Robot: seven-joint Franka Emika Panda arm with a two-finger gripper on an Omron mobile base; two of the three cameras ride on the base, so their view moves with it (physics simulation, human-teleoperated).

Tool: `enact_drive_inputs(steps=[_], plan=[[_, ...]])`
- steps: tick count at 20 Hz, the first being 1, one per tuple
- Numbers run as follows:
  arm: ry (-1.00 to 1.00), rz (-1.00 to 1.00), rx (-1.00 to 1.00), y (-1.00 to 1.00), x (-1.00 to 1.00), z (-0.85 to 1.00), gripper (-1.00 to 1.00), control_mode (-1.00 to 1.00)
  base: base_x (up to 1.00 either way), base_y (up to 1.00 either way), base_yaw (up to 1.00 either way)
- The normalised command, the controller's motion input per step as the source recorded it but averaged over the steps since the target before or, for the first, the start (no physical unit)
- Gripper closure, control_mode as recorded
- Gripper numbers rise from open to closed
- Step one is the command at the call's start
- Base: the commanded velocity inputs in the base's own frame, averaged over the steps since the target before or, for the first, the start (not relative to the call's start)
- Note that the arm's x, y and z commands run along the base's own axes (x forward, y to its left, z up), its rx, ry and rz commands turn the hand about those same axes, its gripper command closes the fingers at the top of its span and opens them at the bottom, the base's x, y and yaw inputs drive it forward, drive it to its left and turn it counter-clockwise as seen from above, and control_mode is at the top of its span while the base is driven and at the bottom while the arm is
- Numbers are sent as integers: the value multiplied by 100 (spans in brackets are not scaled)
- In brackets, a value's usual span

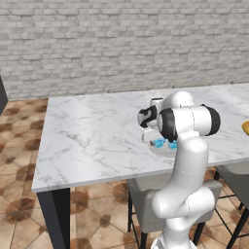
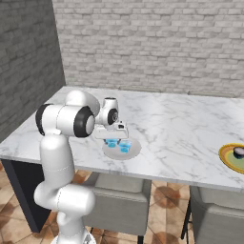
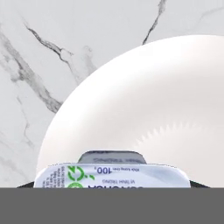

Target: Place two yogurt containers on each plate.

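Right base view shows the white plate (image 2: 135, 151) near the front edge of the marble counter (image 2: 181, 124), with two light blue, translucent cups sitting on it side by side: one cup (image 2: 111, 142) directly under the gripper (image 2: 112, 137), the second cup (image 2: 125, 147) just beside it, toward the plate's middle. The hand hangs low over the first cup; its fingertips are not resolved there, so I cannot tell whether the jaws are apart or pressed on the cup.

Far to the right, at the counter's front edge, lies the rimmed plate (image 2: 229, 157), yellow-orange around a green centre, cut off by the frame. A small dark cup (image 2: 238, 152) with a pale top sits on it.

Left base view has the same white plate (image 1: 156, 148) half hidden behind the arm, with the two blue cups (image 1: 159, 143) and (image 1: 172, 145) showing as small bright spots on it. A sliver of the yellow-orange rim (image 1: 246, 127) shows at the right edge.

Hand view looks down on the off-white plate (image 3: 166, 100), smooth and shallow, over grey-veined marble (image 3: 52, 52). At the bottom a cup's foil lid (image 3: 111, 176) fills the space close to the camera: pale, with green markings and small print, seen upside down.
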Motion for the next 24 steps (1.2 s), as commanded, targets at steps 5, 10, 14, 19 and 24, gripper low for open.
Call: enact_drive_inputs(steps=[5,10,14,19,24], plan=[[0,0,0,0,0,0,-100,-100,0,0,0],[0,0,0,0,0,0,-100,-100,0,0,0],[0,0,0,-1,0,9,-100,-100,0,0,0],[0,0,0,-2,0,28,-100,-100,0,0,0],[0,0,0,-2,0,35,-100,-100,0,0,0]])
